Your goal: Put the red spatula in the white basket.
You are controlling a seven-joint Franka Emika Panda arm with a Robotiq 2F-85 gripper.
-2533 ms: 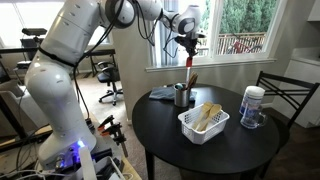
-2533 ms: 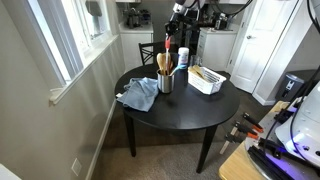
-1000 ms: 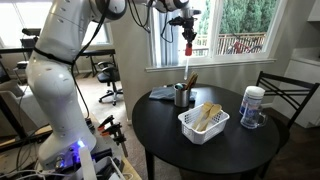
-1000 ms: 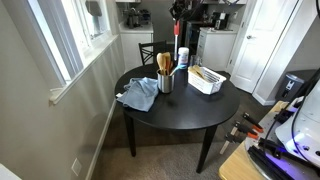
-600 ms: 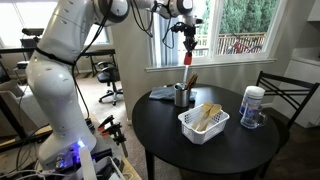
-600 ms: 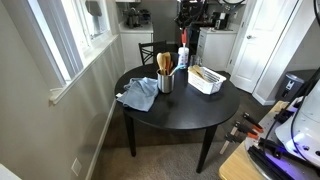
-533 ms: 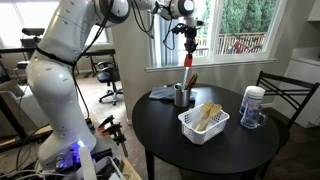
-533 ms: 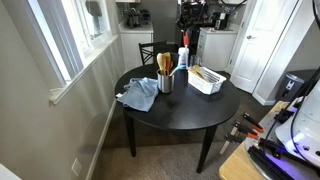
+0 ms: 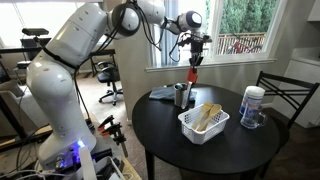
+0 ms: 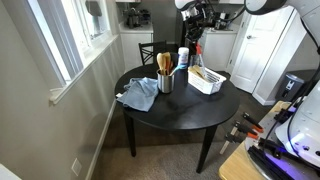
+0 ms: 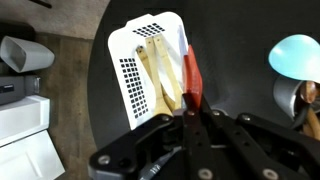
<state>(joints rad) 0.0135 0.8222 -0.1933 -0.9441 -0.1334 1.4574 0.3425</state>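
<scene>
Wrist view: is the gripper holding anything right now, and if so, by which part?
Yes. The gripper holds the red spatula, with its fingers pinched on the spatula's red end.

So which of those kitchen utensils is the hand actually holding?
The red spatula, pinched in the hand above the table; the pale wooden ones sit loose in the silver cup and the white basket.

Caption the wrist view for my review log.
End effector grips the red spatula, white basket of wooden utensils below.

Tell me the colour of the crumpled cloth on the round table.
Light blue. The cloth shows best in an exterior view, beside the utensil cup.
</scene>
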